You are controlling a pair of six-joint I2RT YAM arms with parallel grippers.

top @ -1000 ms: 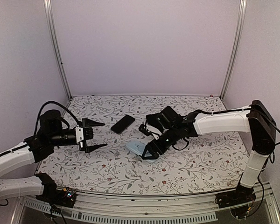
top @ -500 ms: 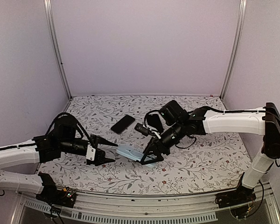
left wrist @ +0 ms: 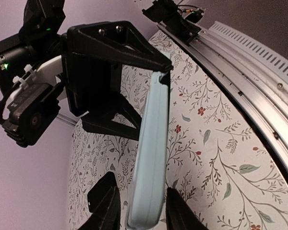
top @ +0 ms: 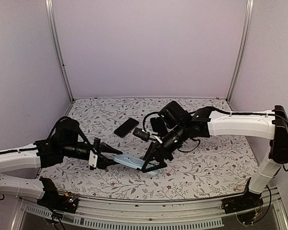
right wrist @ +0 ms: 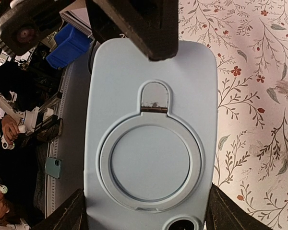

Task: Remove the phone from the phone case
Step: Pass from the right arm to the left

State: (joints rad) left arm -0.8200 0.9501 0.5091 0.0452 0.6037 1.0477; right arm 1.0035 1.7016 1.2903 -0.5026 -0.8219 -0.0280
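While left pincer (left wrist: 141,184) straddles near end of phone case (left wrist: 151,143), barely agape, holding nothing | right pincer (top: 151,165), just beyond, clamps its far end | likely best: close squarely on both faces, no twisting | phone (top: 126,127) is still in the case, held above desk (top: 206,163)

No legible text, label, brand, number or sign on anything in view
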